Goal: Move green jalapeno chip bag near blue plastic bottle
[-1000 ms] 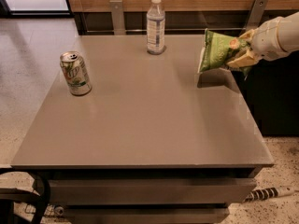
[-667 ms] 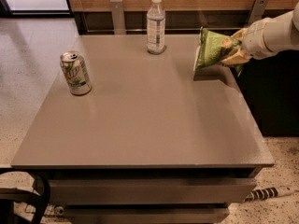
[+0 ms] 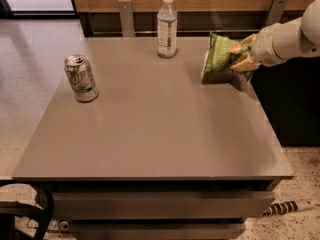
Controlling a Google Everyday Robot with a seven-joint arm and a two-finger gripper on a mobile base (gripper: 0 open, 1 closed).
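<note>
The green jalapeno chip bag [image 3: 218, 54] hangs upright just above the table at the far right, held by its right end. My gripper [image 3: 243, 57] reaches in from the right edge on a white arm and is shut on the bag. The blue plastic bottle [image 3: 167, 27], clear with a white cap and pale label, stands upright at the far middle of the table, to the left of the bag with a gap between them.
A green-and-white soda can [image 3: 81, 78] stands upright at the left of the grey table [image 3: 150, 134]. Two metal posts and a wooden wall run behind the far edge. A dark cabinet stands to the right of the table.
My gripper has carried the chip bag leftward toward the bottle. The bottle and the can have not moved.
</note>
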